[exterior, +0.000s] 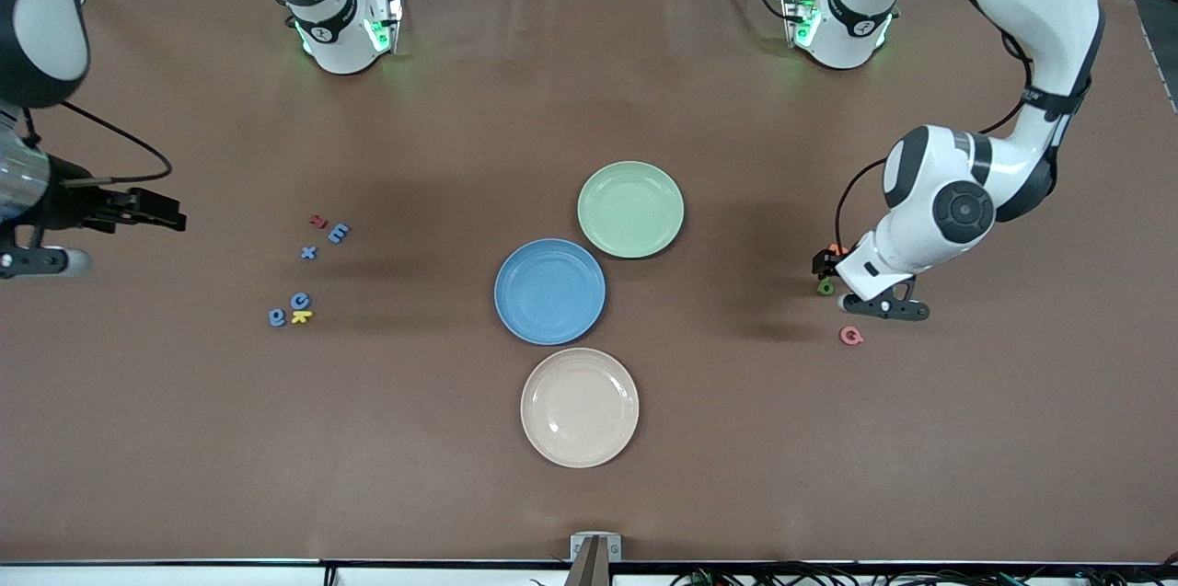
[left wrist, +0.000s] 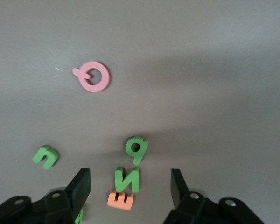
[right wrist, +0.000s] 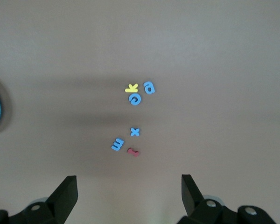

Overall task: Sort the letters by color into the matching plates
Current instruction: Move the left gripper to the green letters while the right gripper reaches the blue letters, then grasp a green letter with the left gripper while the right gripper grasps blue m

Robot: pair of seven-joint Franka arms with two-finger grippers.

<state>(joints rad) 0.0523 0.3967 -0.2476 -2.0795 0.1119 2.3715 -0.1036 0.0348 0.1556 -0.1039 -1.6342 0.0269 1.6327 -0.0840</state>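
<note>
My left gripper (left wrist: 130, 186) low over green letters (left wrist: 128, 179) at left arm's end of counter (exterior: 184, 439), jaws spread around N for pick. Green plate (exterior: 630, 209) mid-counter, empty. My right gripper (right wrist: 129, 193) open, moving high toward blue letters (right wrist: 135, 99).

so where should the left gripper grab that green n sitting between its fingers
Come straight down from above and pinch the green N across its two outer uprights. It lies flat on the table, centred between the open fingers of the left gripper. The orange letter touches one end, so close across the width, not along it, probably keeping it out of the pinch.
</note>
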